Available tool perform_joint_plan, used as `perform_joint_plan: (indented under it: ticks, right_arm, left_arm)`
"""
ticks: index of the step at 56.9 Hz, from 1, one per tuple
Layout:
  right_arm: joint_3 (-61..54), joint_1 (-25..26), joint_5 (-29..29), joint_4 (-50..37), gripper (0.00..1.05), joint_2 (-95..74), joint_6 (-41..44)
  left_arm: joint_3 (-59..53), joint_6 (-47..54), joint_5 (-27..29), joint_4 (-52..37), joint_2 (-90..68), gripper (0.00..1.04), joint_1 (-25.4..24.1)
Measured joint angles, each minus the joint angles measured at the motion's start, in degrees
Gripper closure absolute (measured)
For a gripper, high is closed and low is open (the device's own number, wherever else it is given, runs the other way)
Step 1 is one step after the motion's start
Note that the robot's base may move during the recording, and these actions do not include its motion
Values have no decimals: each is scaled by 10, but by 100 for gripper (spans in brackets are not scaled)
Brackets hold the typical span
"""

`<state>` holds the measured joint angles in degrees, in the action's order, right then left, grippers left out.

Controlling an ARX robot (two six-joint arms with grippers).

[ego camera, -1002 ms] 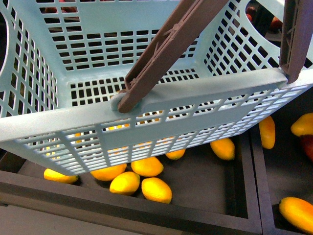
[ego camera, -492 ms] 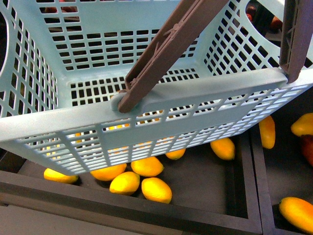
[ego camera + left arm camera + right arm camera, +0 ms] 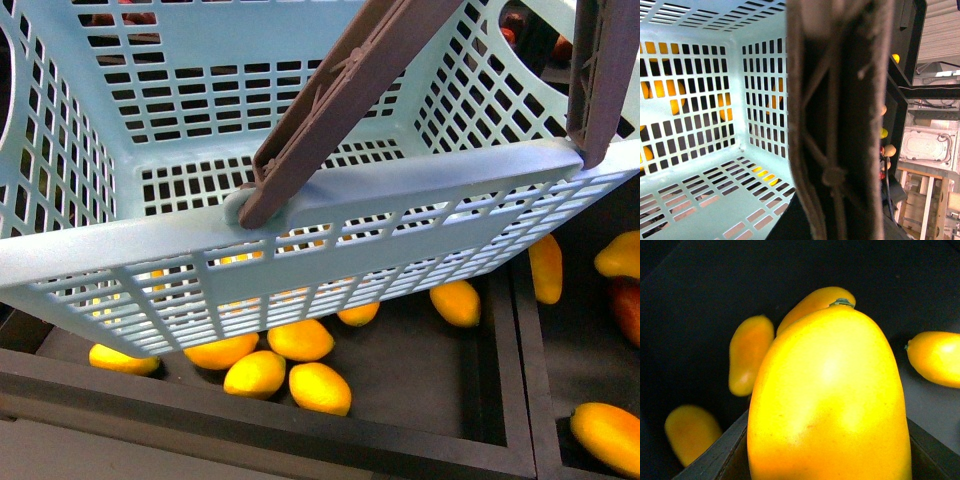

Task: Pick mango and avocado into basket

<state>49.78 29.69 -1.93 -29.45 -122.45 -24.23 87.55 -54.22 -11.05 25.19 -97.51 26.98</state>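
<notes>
The right gripper clasps the mango over a dark tray. The basket hangs tilted and empty. The left gripper holds the basket's handle. Best lift clear over the rim, then release low.

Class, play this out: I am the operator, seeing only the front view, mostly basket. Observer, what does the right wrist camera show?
Observer: A big yellow mango fills it, between the dark fingers of the right pincer.
Operator: Anything around it?
Observer: Four more yellow fruits lie beyond it on a dark surface.
Operator: And the left wrist?
Observer: The grey-brown handle runs right past the lens, with the inside of the basket beside it.
</notes>
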Motion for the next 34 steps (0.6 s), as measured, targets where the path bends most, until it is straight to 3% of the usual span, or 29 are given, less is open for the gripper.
perform_joint_plan:
  ticks: [13,34]
  right_arm:
    - [-108,-43,-62,55,42,219,50]
    - [-117,-144,-87,137,42,424,7]
  left_arm:
    - [0,0,-1,0,0,99,0]
    - [0,0,0,0,0,99,0]
